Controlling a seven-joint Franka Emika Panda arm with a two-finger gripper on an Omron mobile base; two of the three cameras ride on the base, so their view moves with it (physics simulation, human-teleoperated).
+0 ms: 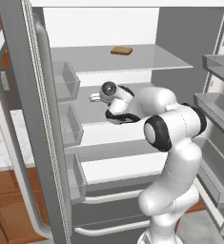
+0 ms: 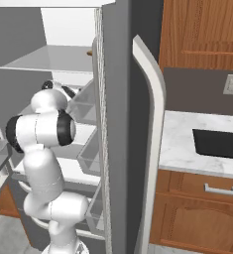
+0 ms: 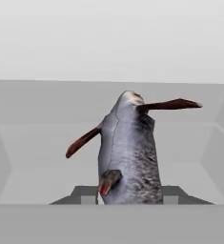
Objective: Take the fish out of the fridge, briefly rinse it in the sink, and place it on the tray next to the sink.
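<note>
The fish (image 3: 130,147) is a grey-black body with thin reddish-brown fins, standing upright between my two finger tips in the hand view. My gripper (image 3: 127,196) is shut on the fish, with both tips against its lower flanks. In the left base view the gripper (image 1: 94,97) reaches into the open fridge (image 1: 108,28) just above the middle shelf (image 1: 92,114). A dark rectangle (image 2: 219,144) lies in the white marble counter (image 2: 180,144) at the right. I cannot tell whether it is the sink or the tray.
A flat tan bread-like slab (image 1: 121,50) lies on the upper shelf. Clear door bins (image 1: 68,126) line the open left door, and more bins (image 1: 218,107) hang on the right door. The door edge (image 2: 113,124) stands between the arm and the counter.
</note>
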